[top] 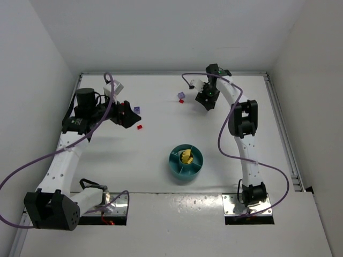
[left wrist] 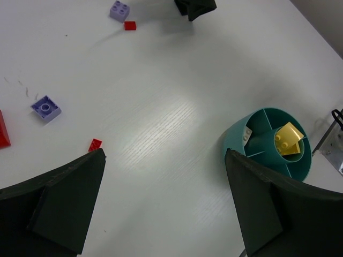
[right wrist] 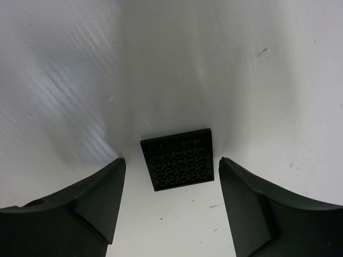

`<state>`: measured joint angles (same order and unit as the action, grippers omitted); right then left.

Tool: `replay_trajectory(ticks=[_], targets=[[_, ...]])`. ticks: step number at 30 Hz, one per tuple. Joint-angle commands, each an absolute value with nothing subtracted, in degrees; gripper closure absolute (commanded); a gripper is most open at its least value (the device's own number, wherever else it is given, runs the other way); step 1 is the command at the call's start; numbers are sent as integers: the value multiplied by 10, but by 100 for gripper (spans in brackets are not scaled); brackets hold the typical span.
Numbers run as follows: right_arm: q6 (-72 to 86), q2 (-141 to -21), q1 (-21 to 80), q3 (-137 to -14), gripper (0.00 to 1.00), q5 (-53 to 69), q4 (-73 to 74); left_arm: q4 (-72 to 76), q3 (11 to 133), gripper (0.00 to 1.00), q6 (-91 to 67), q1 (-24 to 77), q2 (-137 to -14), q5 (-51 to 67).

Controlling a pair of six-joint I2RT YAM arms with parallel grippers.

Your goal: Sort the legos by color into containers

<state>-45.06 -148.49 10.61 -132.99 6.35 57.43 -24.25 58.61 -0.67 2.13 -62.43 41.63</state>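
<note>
The teal dish [top: 177,170] [left wrist: 236,147] stands mid-table, with yellow legos [top: 186,156] [left wrist: 288,140] in one section and a pale piece [left wrist: 247,136] in another. My right gripper [top: 206,100] [right wrist: 171,160] hangs at the far side, jaws open around a flat black lego plate [right wrist: 178,159] that lies on the table; a gap shows on both sides of it. My left gripper [top: 126,114] [left wrist: 165,155] is open and holds nothing. Loose on the table are a purple lego [top: 137,110] [left wrist: 45,108] and a red lego [top: 140,127] [left wrist: 95,144] near it.
Another purple brick [top: 181,96] [left wrist: 120,9] and red brick [top: 181,100] [left wrist: 129,25] lie just left of the right gripper. A red piece [left wrist: 2,128] shows at the left wrist view's edge. White walls enclose the table on three sides.
</note>
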Motion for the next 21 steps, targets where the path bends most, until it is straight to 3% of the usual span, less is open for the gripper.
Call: replay_trajectory(ticks=[1,8,15,18,21], targets=[[-466,-1521,104,-1345,30,53,575,-233,585,0,-4,8,-618,434],[-471,-1554,104,-1345,45,54,612,-238,585,0,1,3,-618,445],[-464,-1564,98,-1328,49,66,621,-255,585,0,11,-3,-613,450],[-464,-1559,98,-1305,62,48,610,-260,585,0,11,-3,-613,450],[-464,-1546,93,-1278,68,48,598,-260,585,0,11,-3,-607,450]])
